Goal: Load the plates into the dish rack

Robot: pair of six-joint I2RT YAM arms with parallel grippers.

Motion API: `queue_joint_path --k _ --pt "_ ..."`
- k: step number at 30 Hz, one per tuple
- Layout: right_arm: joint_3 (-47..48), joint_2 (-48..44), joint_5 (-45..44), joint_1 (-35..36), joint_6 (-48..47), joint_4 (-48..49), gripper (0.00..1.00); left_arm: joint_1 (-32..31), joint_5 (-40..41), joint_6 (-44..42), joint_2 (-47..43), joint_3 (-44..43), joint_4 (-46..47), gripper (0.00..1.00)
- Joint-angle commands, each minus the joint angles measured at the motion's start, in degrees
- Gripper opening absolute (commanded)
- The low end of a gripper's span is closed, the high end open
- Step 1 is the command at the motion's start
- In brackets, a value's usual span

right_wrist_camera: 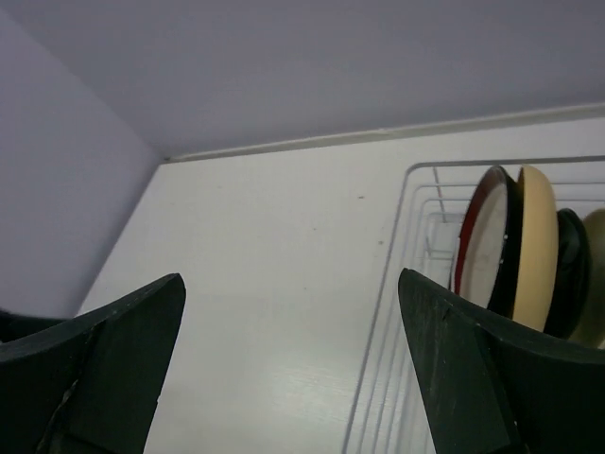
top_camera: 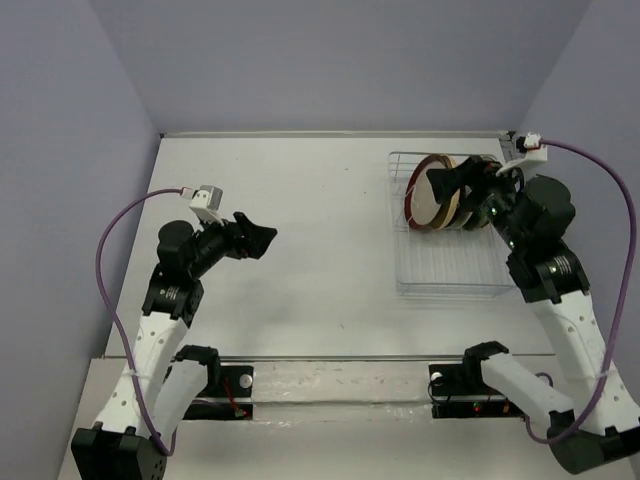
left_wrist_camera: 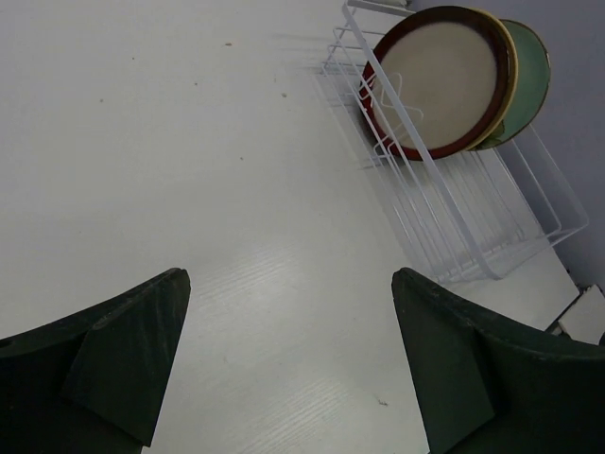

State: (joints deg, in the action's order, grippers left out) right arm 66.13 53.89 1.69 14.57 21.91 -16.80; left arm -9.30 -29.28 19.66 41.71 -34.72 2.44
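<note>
The dish rack (top_camera: 452,268) stands at the right of the table. Several plates stand on edge in a row at its far end, the cream plate with a red-brown rim (top_camera: 428,198) foremost. In the left wrist view that plate (left_wrist_camera: 440,80) fronts an orange-yellow one (left_wrist_camera: 511,57) and a teal one (left_wrist_camera: 532,80). In the right wrist view the red-rimmed plate (right_wrist_camera: 484,251), a cream-yellow one (right_wrist_camera: 535,246) and a black one (right_wrist_camera: 571,270) stand in the rack (right_wrist_camera: 389,274). My right gripper (top_camera: 442,183) is open and empty, just above the plates. My left gripper (top_camera: 256,238) is open and empty over the table's left half.
The near rows of the rack (left_wrist_camera: 473,241) hold nothing. Grey walls close the table on the left, back and right. A metal rail (top_camera: 330,378) runs along the near edge between the arm bases.
</note>
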Motion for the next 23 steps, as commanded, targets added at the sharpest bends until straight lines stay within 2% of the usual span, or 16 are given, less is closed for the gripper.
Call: queue_joint_path --k 1,6,11,15,23 --pt "-2.84 -11.31 17.07 -0.24 2.43 -1.22 1.0 2.44 -0.69 0.99 -1.37 -0.7 4.77 0.99" --pt "-7.05 -23.55 23.61 -0.24 4.1 -1.48 1.0 3.94 -0.69 1.61 -1.81 -0.61 5.73 0.99" --pt "-13.98 -34.35 20.9 -0.24 5.51 -1.66 1.0 4.38 -2.19 2.31 -3.56 0.09 7.84 0.99" --pt "-19.98 -36.13 18.7 -0.24 7.88 -1.31 1.0 4.47 -3.24 2.66 -5.06 0.62 8.99 0.99" --pt "-25.78 -33.24 18.17 -0.24 10.17 2.81 1.0 4.47 -3.85 1.43 -8.13 0.27 8.11 0.99"
